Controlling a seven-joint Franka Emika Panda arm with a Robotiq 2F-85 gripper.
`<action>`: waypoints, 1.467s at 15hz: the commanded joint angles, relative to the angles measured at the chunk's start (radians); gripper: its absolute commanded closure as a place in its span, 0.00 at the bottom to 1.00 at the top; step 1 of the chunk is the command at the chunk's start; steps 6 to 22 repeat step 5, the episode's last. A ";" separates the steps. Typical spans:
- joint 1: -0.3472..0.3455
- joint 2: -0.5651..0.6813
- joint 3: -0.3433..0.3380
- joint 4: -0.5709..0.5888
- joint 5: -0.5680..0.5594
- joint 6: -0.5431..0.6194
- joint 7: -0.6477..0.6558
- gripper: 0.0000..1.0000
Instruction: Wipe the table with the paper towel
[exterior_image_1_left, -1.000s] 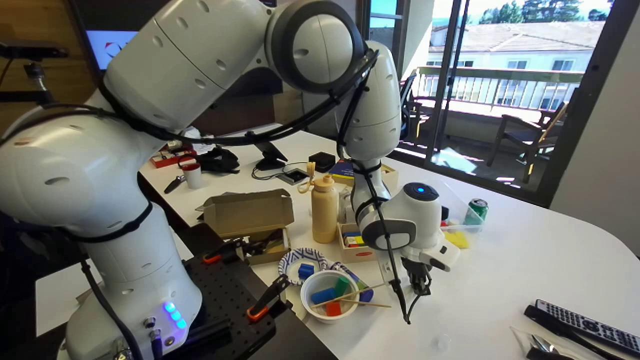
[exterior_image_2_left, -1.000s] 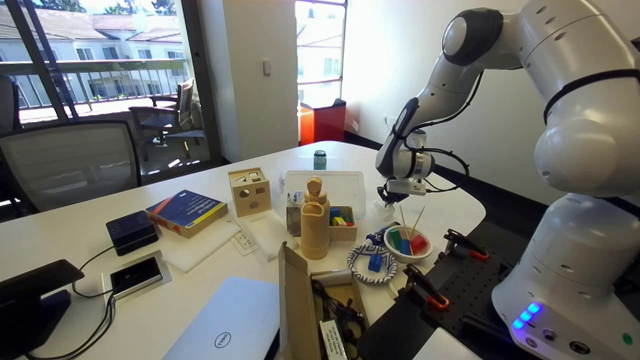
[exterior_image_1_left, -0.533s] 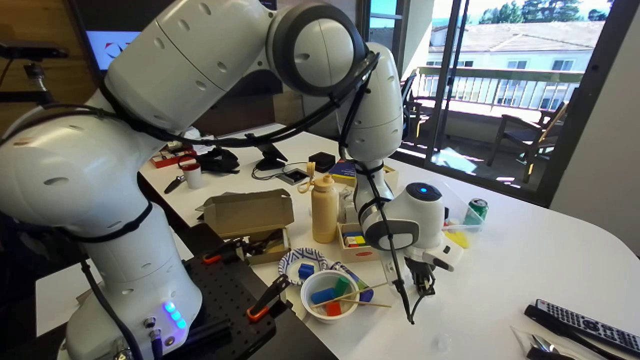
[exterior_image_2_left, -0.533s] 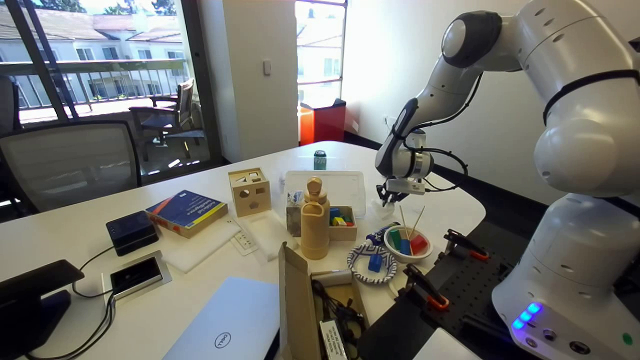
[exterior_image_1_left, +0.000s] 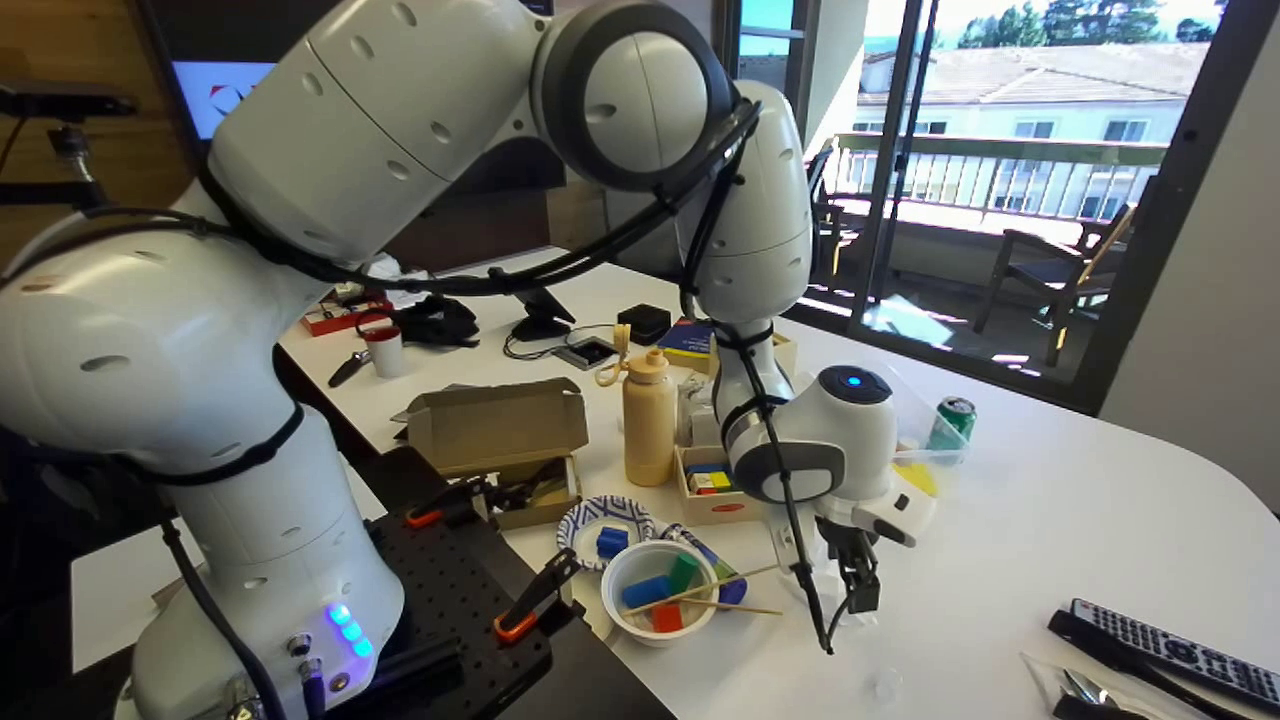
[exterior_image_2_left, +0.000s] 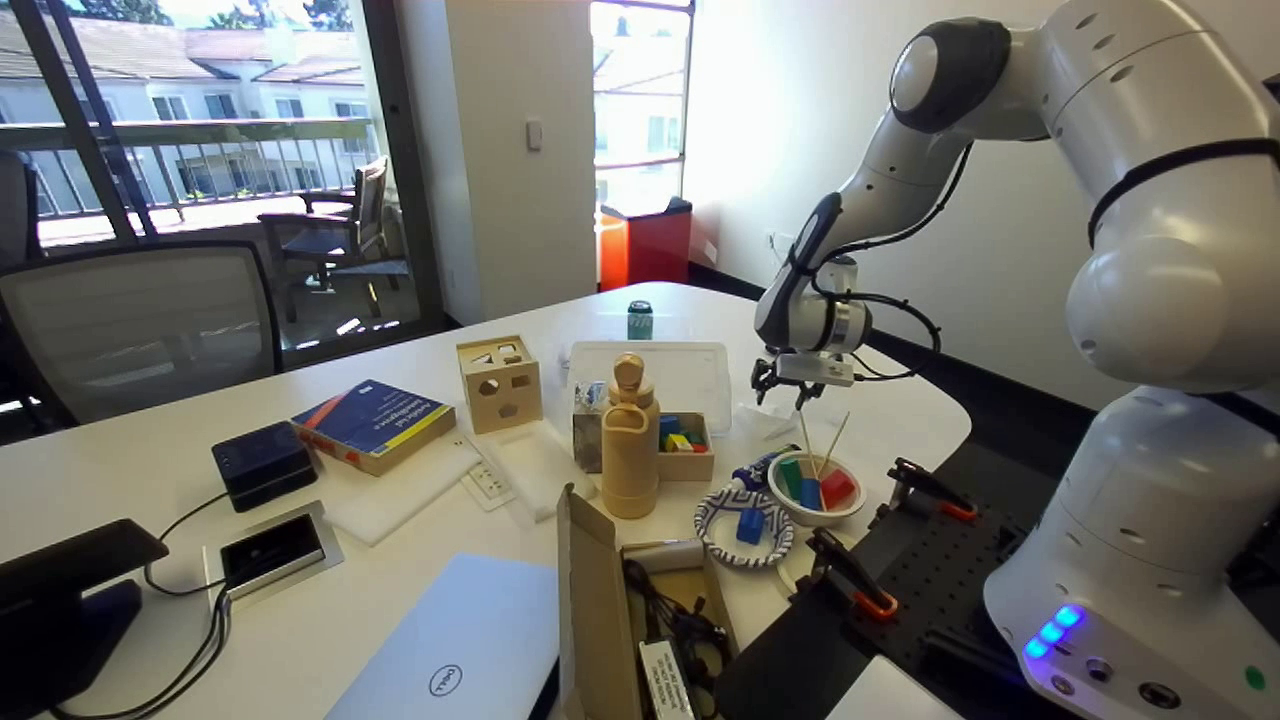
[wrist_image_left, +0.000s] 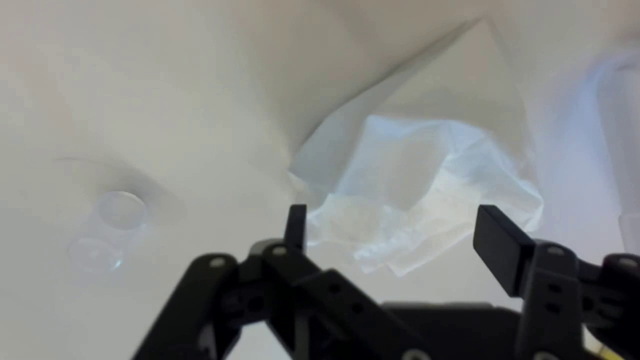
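In the wrist view the black two-fingered gripper (wrist_image_left: 395, 237) comes in from 6 o'clock, its fingers (wrist_image_left: 500, 250) spread wide apart. The thin, crumpled white paper towel (wrist_image_left: 415, 180) lies on the white round-cornered table (exterior_image_1_left: 1000, 520), partly between the fingertips and mostly beyond them, toward 12 o'clock. One fingertip stands by the towel's 8 o'clock edge, the other by its 4 o'clock edge; the view is soft here, and whether either touches the paper I cannot tell.

Counted, there is one towel, and one small see-through cylinder (wrist_image_left: 107, 232) at the gripper's 9 o'clock, well apart from the paper. In an exterior view one round white bowl (exterior_image_1_left: 628, 568) sits at the gripper's 9 o'clock. It holds one blue block (exterior_image_1_left: 648, 592), one green block (exterior_image_1_left: 683, 573) and one orange-red block (exterior_image_1_left: 667, 618), with two thin wooden sticks (exterior_image_1_left: 750, 608) reaching out over its rim. At the bowl's 11 o'clock is one round blue-and-white patterned plate (exterior_image_1_left: 575, 530) with a second blue block (exterior_image_1_left: 612, 543) on it.

In the wrist view the towel's sharpest corner points to 1 o'clock; its long axis runs from there to about 7 o'clock.
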 joint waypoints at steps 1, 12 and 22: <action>-0.012 -0.075 0.010 -0.053 0.005 -0.026 0.009 0.00; 0.006 -0.121 0.002 -0.088 0.009 -0.029 0.018 0.00; 0.006 -0.121 0.002 -0.088 0.009 -0.029 0.018 0.00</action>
